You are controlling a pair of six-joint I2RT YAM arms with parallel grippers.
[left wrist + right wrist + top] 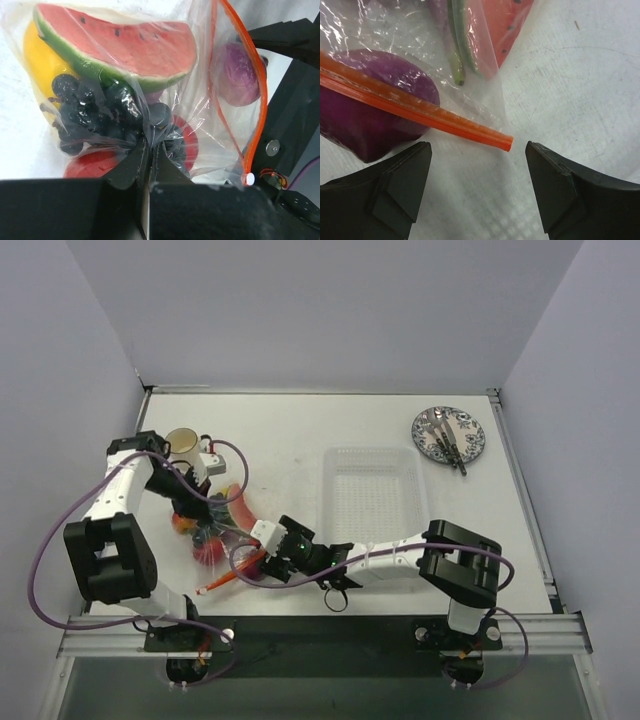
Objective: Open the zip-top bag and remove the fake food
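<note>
**Zip Strip Position Relative to the Right Hand**

The worktop (300, 425) carries the zip-top bag (210, 135) at its near left. The bag sits between the two arms and just beside the left side of the clear tray (368, 454).

All the fake food (100, 110) in view is inside the bag. This includes a watermelon slice (125, 45) and a purple piece (370, 120) that lies directly under the mouth.

The left hand (150, 147) has its fingers pressed together on a fold of the bag's film, low on the body beside the dark grapes. It anchors the bag and is well away from the strip's free end.

The right hand (477, 150) is spread wide and holds nothing.

The orange zip strip (420, 112) looks open along the stretch in view. In the right wrist view its long axis runs diagonally from upper left to lower right. The free end stops just ahead of the gap between the spread fingers, nearer the right-side finger and touching neither.

The right hand is therefore the nearer one to the opening end. The next move probably calls for a short advance toward the strip, then a turn of the wrist so that the fingers close across the strip rather than along it. The strip is raised off the worktop, but the lower finger could snag loose film.
</note>
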